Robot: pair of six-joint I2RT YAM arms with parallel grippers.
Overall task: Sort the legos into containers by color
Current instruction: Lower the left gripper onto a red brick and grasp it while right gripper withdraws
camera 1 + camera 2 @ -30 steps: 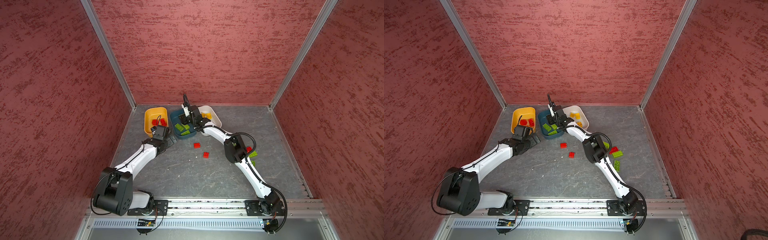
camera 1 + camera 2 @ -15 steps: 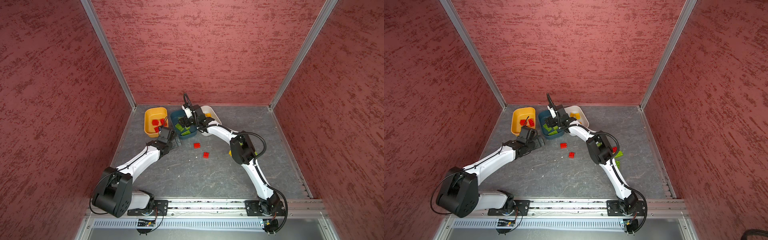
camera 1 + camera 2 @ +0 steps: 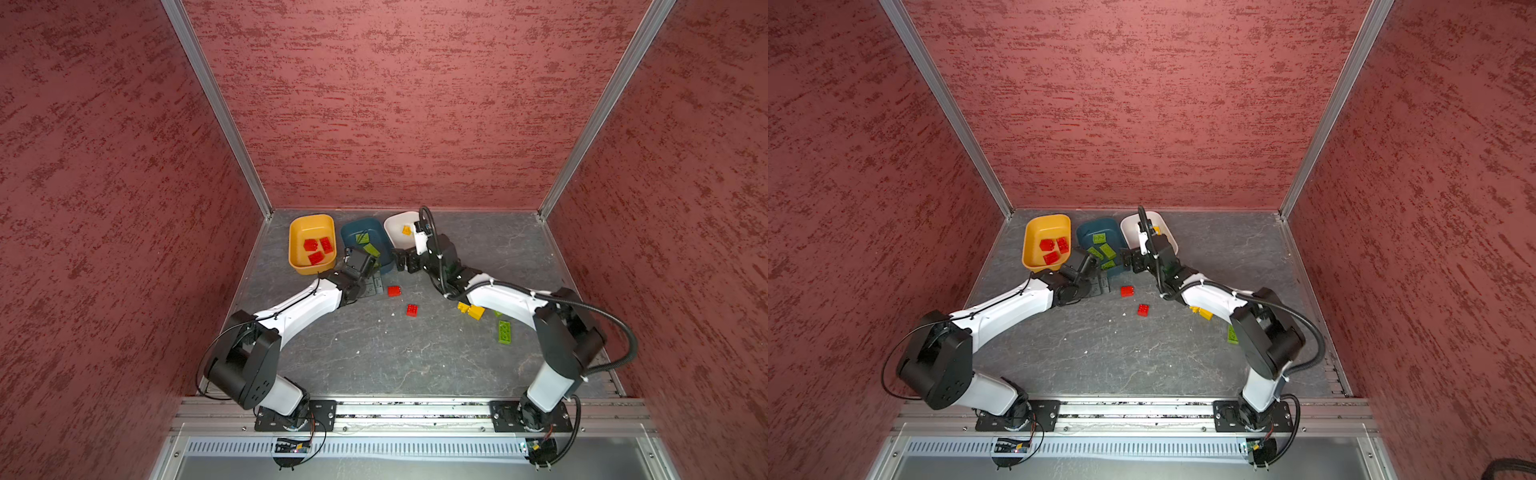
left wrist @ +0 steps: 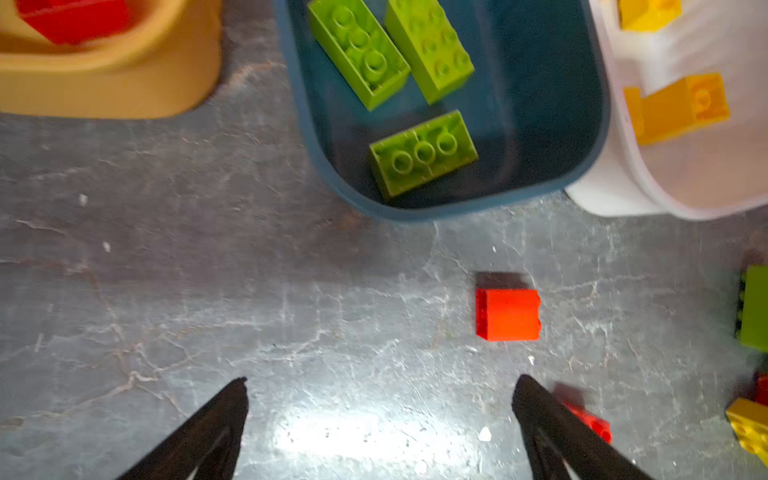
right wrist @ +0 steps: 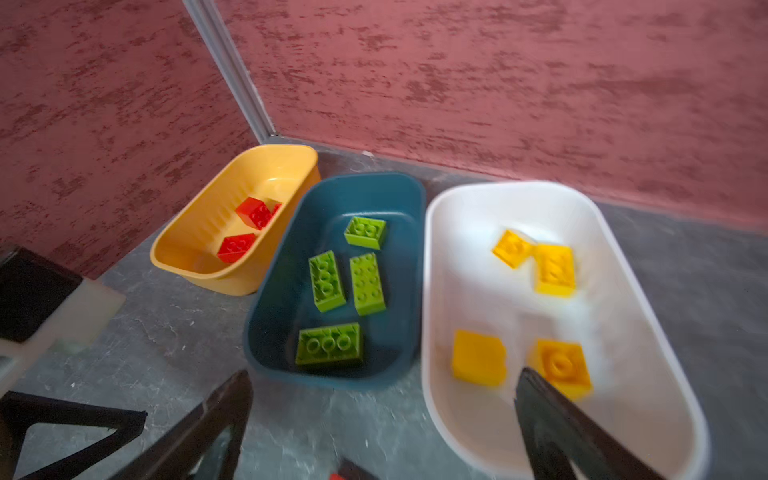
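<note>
I note my right end effector (image 5: 384, 374) has just opened empty near the blue tub (image 5: 274, 299), so a green brick (image 5: 329, 344) is probably delivered, while my open left end effector (image 4: 380, 380) faces a red brick (image 4: 508, 314).

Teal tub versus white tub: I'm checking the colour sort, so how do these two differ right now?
The teal tub is dark; the white tub is pale. The teal tub holds four lime green bricks; the white tub shows four yellow bricks. The teal tub sits mid-row beside the mustard tub; the white tub ends the row. Both are shallow, round-cornered and upright on the table.
</note>
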